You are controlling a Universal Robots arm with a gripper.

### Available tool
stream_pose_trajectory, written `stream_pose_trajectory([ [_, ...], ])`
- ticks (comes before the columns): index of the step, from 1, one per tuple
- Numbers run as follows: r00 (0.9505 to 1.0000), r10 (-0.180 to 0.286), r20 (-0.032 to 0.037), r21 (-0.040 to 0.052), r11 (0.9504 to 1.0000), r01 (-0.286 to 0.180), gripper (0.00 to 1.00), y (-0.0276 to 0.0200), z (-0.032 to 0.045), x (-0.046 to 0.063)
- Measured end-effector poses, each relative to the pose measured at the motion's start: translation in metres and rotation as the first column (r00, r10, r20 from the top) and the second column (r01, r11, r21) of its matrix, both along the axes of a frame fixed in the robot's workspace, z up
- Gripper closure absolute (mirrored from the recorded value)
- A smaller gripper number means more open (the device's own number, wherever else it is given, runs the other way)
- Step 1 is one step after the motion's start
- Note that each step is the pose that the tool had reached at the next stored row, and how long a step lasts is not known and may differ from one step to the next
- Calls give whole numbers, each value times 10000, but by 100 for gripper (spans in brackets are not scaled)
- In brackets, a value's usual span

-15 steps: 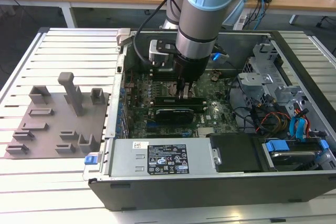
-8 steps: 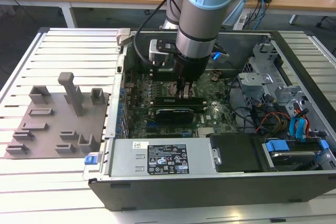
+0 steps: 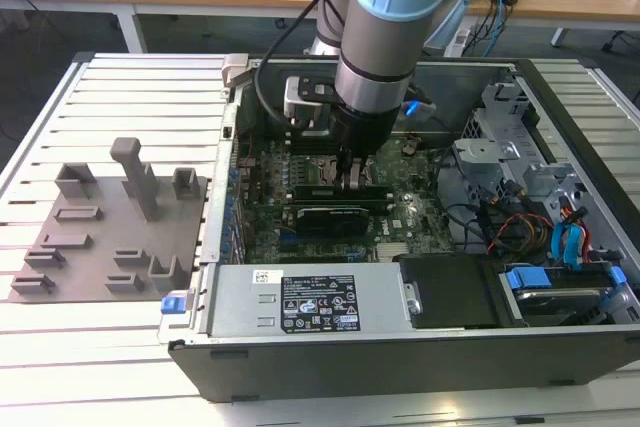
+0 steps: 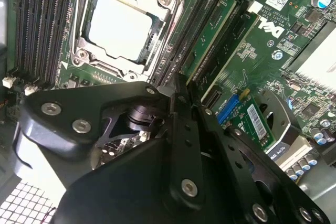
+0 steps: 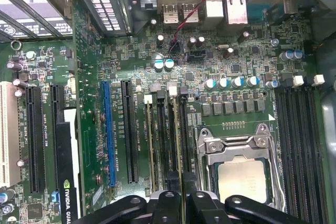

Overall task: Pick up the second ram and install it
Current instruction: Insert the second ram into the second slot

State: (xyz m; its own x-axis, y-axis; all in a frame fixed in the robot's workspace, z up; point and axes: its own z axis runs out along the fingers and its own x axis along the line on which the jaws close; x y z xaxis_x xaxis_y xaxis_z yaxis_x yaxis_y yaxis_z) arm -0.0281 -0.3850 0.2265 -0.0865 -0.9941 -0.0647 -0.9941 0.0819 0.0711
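The gripper (image 3: pixel 352 179) stands inside the open computer case (image 3: pixel 400 347), down over the motherboard (image 3: pixel 415 209) beside the CPU socket (image 4: pixel 123 27), on the side of the socket toward the expansion card (image 3: pixel 335 217). In both wrist views its two black fingers (image 5: pixel 205 205) are drawn close together with only a thin gap between them, and the second ram (image 5: pixel 180 153) runs edge-on out of that gap, so the gripper looks closed on the stick's upper edge. The stick stands upright on its long edge in line with a memory slot (image 5: pixel 173 129) just beside the socket; whether its contacts are fully seated I cannot tell. Another memory stick (image 4: pixel 212 35) already lies in a neighbouring slot. As a thing to handle, the ram is likely very light and fairly stiff along its length, yet thin enough to flex or crack if twisted, and its small chips and contact edge are delicate. The best hold is judged to be where the fingers sit, pinching the flat faces near the middle of the top edge, so that downward force spreads evenly to both ends and the board stays square to the slot. The grey tray (image 3: pixel 110 237) rests on the slatted tabletop (image 3: pixel 150 97) near its edge at the exterior view's left, right beside the case.
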Motion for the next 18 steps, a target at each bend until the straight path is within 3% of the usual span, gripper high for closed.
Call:
stream_pose_trajectory([
  [10, 10000, 1, -1, 3, 10000, -1, 86, 3, -67, 0],
  [11, 10000, 0, 1, 5, 10000, 0, 85, 3, -69, 0],
  [13, 10000, 0, -1, 1, 10000, 0, 73, 2, -69, 0],
  [14, 10000, 1, 0, 2, 10000, -1, 73, 3, -51, 0],
  [15, 10000, 0, 1, -1, 10000, 0, 73, 14, 91, 0],
  [17, 10000, 0, 0, -52, 10000, 0, 74, 66, 284, 0],
  [18, 10000, 1, 0, -96, 10000, -1, 81, 88, 376, 0],
])
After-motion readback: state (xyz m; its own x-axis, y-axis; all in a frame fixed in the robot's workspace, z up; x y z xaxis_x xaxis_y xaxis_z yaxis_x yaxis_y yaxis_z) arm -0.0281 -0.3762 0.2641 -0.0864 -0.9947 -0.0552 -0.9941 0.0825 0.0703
